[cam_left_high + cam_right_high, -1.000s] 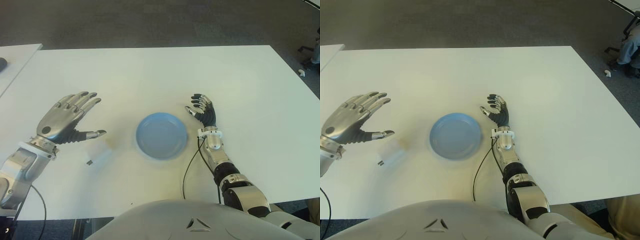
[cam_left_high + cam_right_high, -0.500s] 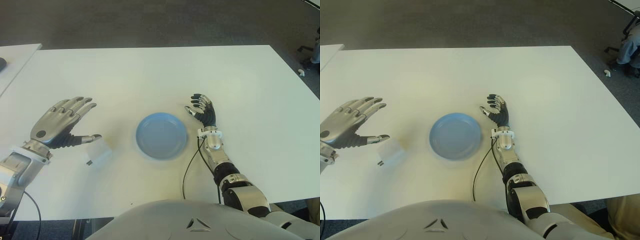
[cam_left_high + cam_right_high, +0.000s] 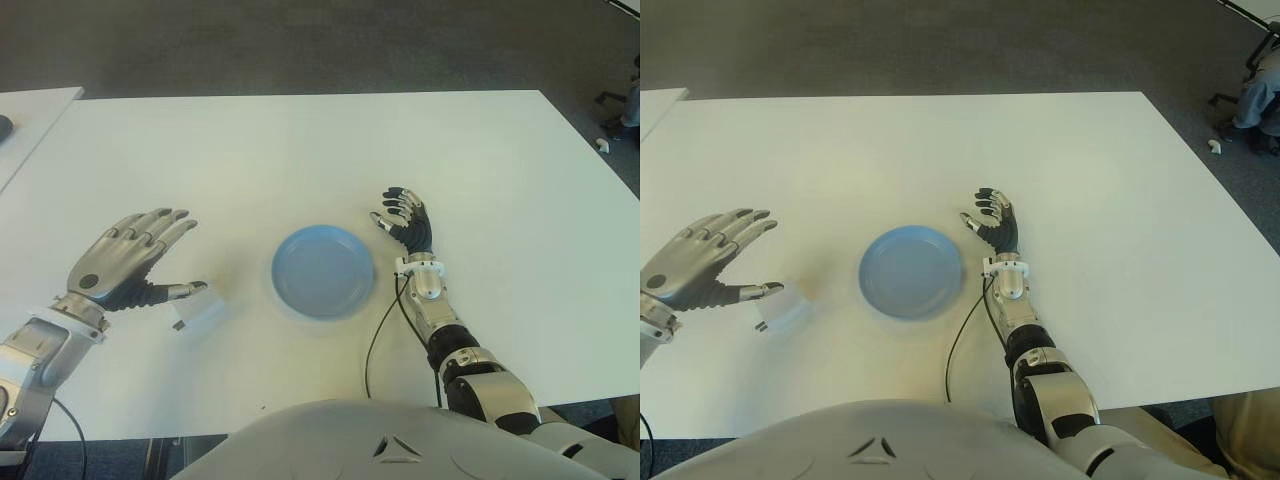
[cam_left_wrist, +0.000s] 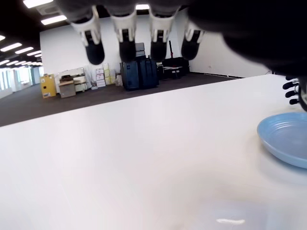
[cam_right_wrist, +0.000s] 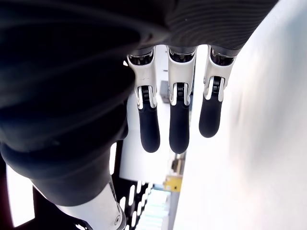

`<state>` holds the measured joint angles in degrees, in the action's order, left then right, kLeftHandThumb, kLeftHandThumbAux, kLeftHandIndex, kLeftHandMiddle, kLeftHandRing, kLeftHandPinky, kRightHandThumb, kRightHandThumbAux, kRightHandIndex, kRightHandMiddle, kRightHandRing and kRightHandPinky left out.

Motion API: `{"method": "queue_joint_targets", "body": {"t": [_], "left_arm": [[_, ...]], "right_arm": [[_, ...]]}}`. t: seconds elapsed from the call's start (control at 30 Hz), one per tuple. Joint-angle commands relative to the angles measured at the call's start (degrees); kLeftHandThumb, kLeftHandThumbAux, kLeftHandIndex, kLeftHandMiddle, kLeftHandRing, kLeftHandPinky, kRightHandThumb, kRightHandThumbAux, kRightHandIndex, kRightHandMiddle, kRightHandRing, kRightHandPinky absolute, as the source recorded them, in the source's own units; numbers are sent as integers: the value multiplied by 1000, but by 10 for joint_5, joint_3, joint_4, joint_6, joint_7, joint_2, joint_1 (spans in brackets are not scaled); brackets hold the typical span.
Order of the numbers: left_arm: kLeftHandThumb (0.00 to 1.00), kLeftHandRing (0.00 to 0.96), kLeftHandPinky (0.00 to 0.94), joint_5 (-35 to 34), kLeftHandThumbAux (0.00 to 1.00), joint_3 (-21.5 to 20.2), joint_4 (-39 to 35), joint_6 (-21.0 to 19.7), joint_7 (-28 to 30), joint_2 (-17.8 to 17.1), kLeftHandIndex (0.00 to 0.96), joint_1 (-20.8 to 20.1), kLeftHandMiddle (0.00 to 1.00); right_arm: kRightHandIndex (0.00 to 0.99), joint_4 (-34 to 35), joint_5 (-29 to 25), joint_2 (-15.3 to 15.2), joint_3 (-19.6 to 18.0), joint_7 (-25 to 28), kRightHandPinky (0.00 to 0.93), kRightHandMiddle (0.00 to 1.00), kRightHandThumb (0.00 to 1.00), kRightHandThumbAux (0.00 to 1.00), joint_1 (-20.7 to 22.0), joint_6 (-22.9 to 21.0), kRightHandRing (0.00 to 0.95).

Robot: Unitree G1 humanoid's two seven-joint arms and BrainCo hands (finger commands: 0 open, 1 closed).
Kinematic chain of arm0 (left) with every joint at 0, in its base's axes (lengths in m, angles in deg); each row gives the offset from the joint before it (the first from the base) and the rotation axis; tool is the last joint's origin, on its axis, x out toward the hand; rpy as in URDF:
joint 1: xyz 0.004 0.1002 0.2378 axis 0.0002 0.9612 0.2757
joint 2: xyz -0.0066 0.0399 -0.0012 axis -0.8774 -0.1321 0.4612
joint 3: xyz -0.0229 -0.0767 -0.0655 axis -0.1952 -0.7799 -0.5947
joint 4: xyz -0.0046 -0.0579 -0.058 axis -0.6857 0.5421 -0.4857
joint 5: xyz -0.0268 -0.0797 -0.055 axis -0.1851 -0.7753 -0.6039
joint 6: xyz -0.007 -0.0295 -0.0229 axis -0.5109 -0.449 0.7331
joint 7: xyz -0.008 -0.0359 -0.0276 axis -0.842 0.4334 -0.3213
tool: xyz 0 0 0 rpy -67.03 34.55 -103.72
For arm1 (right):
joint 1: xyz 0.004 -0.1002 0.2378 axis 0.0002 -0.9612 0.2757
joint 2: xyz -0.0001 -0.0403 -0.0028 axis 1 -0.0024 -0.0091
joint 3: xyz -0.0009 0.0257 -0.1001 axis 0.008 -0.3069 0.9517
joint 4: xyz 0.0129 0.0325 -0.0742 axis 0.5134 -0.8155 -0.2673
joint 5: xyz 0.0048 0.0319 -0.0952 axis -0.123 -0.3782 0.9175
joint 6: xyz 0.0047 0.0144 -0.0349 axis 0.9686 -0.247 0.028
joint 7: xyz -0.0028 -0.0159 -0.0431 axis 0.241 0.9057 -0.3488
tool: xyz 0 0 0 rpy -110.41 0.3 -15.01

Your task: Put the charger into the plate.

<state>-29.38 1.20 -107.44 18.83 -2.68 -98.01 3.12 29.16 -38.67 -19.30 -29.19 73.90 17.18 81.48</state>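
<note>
Left robot hand [image 3: 120, 263] is hovering over the left part of the white counter [image 3: 300, 140], fingers [image 3: 160, 222] spread and extended, thumb reaching toward the charger [image 3: 197, 307] — holding nothing. Whether the thumb tip is touching the charger cannot be told from the eye views.

Charger — small white block, dark prongs facing the robot — is lying on the counter just beside the left robot hand's thumb, on the side toward the plate [image 3: 323, 271]. It is sitting outside the plate, apart from its rim.

Plate is blue, round and shallow, sitting between the two robot hands, nearer the right one. In the left wrist view its rim [image 4: 283, 139] is showing across the counter from the four straight fingers [image 4: 125, 40].

Right robot hand [image 3: 407, 224] is showing just beside the plate's right edge, fingers loosely extended and gripping nothing; its own wrist view is showing three dark fingertips [image 5: 175, 127] straight and relaxed. A black cable [image 3: 378, 335] is running from its wrist down toward the robot's body.
</note>
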Motion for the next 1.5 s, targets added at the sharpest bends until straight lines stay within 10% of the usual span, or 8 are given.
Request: {"method": "queue_joint_targets", "body": {"t": [0.03,0.57,0.77,1.5], "left_arm": [[69,0,0,0,217,23,3,-3,22,18,0,2,0],[67,0,0,3,220,32,5,-5,25,24,0,3,0],[76,0,0,63,211,183,228,-47,-32,120,0,-110,0],[130,0,0,52,192,240,327,-52,-185,132,0,-147,0]], "right_arm": [[278,-69,0,13,-2,-1,319,348,56,901,-98,-26,337],[286,-73,-1,17,-10,-5,318,341,23,898,-100,-23,332],[289,-70,-1,15,-10,-2,322,339,12,899,-103,-15,331],[290,-66,-6,12,-16,5,298,342,0,856,-108,-12,328]]}}
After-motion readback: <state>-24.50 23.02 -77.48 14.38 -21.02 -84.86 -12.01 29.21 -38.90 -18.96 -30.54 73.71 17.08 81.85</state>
